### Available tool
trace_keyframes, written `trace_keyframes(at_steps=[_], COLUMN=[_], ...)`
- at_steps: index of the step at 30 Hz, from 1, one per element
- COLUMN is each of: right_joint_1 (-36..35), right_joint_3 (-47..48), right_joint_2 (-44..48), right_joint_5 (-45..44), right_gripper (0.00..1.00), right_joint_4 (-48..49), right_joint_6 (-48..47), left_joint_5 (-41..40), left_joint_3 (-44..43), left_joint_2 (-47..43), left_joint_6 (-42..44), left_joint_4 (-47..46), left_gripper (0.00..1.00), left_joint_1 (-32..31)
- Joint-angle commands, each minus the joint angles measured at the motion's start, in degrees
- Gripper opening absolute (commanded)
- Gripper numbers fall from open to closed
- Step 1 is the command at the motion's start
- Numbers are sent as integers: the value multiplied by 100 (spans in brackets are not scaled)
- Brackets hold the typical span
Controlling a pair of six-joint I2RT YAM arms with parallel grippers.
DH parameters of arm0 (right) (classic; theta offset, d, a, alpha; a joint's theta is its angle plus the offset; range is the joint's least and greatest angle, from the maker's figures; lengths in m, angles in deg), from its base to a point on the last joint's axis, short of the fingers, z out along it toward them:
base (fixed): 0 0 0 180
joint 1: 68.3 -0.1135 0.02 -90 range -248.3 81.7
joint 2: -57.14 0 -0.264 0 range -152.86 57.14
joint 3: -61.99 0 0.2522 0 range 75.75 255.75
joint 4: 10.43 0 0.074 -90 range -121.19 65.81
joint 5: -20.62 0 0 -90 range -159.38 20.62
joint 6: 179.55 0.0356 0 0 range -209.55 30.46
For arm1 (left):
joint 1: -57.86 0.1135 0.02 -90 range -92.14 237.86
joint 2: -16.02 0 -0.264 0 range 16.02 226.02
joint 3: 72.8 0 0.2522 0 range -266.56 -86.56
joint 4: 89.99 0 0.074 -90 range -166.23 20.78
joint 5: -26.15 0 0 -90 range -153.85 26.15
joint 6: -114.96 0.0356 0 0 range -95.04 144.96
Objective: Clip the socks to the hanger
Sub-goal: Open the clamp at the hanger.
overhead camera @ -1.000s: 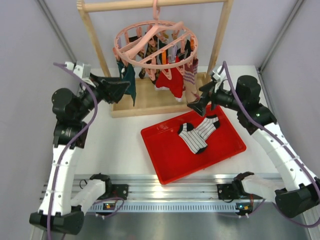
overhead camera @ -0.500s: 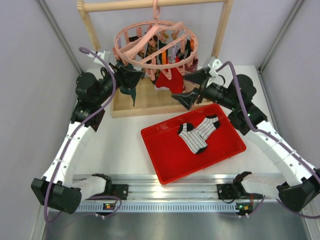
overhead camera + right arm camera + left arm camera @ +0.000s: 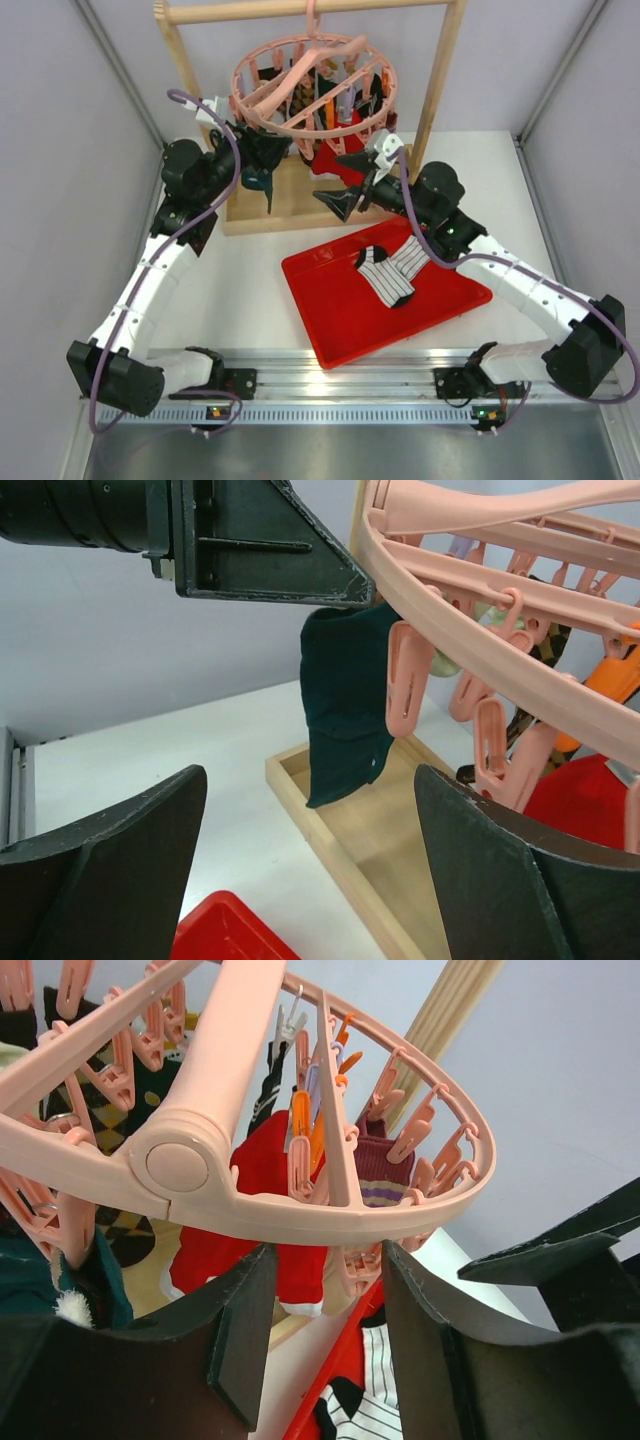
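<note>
Probably positioning at hanger (image 3: 310, 85), upper centre; left end effector (image 3: 325, 1290) half open and right end effector (image 3: 308, 780) open, both empty. Next: keep working at hanger.

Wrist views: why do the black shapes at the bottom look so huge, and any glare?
Left wrist view: the black jaws sit close to the lens, so they loom large, while the pink hanger is crisp. Right wrist view: likewise, with the dark teal sock sharp. Top external view: a pale sheen on the near edge of the red tray.
</note>
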Motion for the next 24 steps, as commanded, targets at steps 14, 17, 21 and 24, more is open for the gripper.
trace_keyframes(at_steps=[14,17,21,24], right_joint_1=[-126,-135,-126,-126], right_joint_3=[-6,-76,-103,-103], right_joint_2=[-150,-88,-27,0], right_joint_5=[-310,-319,-345,-337], right_gripper=[81,80,76,67], right_joint_4=[955,955,894,867], right_joint_6=[-270,-279,-314,-323], left_joint_5=[-200,-271,-262,-262], left_joint_3=[156,227,403,455], left_joint_2=[-396,-581,-793,-881], left_joint_6=[-276,-285,-233,-224], left_joint_4=[-429,-376,-385,-297], left_gripper=[57,58,57,54], left_joint_1=[-67,-67,-67,-67])
